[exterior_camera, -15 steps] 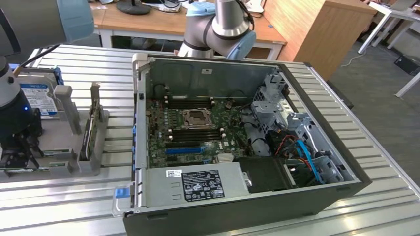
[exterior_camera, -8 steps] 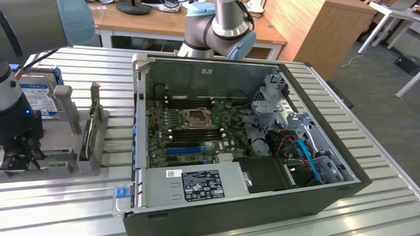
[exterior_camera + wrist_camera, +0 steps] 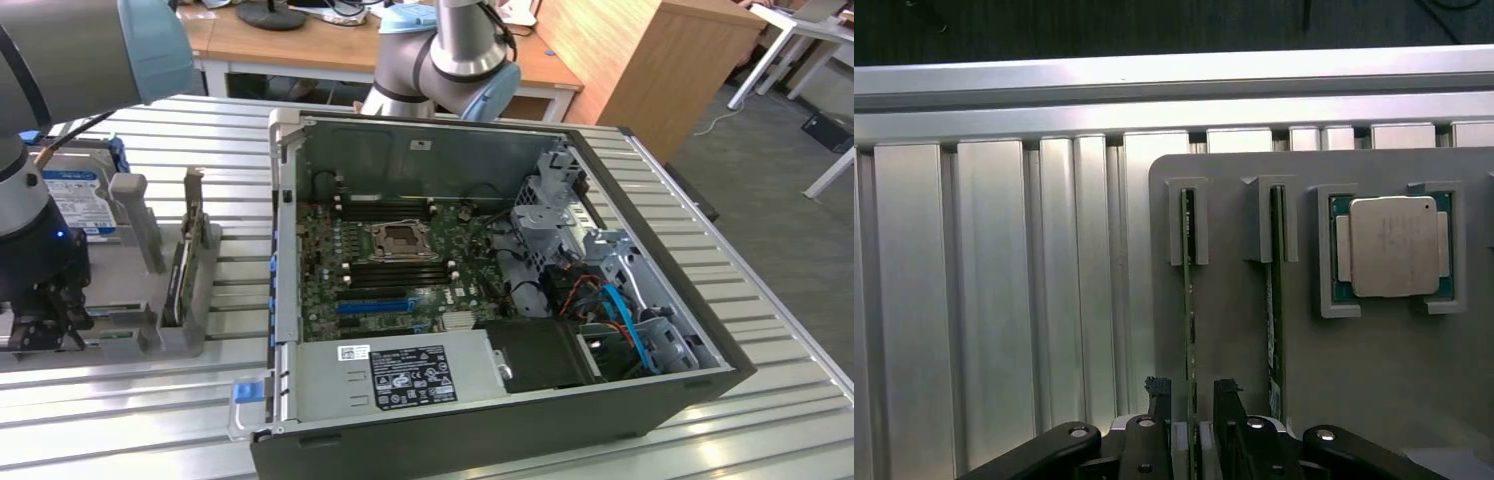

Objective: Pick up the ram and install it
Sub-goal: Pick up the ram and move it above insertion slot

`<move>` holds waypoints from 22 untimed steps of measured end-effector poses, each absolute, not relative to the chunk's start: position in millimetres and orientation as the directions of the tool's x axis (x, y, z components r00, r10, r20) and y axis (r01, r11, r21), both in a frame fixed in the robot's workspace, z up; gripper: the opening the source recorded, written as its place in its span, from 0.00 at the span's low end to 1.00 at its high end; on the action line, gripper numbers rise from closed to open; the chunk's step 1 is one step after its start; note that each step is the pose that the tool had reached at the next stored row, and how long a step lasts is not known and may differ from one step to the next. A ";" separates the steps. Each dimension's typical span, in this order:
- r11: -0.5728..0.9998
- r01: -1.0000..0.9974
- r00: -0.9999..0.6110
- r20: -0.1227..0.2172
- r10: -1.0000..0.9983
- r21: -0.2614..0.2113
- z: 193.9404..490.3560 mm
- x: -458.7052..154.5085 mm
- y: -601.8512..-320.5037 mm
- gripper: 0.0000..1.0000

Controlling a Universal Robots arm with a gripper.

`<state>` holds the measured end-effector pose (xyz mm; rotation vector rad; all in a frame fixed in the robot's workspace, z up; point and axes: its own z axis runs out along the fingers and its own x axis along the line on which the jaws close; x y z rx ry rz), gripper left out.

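Pincer (image 3: 1192,388) astride the ram (image 3: 1190,300), fingers narrowly apart, seemingly not yet clamped.
The ram stands on edge in a grey holder (image 3: 1234,330); a good grasp likely needs centred, square closing, clear of the second stick (image 3: 1275,300) just beside it.

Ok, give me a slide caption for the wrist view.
Open gripper straddles one ram stick standing edge-on in the grey holder, beside a second stick and a processor.

We can't read a thing here. The black label (image 3: 411,377) and white sticker (image 3: 352,351) on the power supply (image 3: 324,392) next to the motherboard (image 3: 400,275) are too tiny for us.
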<state>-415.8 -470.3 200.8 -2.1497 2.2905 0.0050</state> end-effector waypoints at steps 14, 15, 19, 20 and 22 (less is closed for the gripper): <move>0.063 -0.998 -0.063 -0.003 -0.998 0.002 198.3 -415.8 -470.3 0.31; 0.063 -0.998 -0.063 -0.002 -0.998 0.002 198.3 -415.8 -470.3 0.31; 0.063 -0.998 -0.063 -0.003 -0.998 0.002 199.4 -415.8 -470.3 0.31; 0.063 -0.998 -0.063 -0.002 -0.998 0.002 200.1 -415.8 -470.3 0.31; 0.063 -0.998 -0.063 -0.002 -0.998 0.002 201.3 -415.8 -470.3 0.31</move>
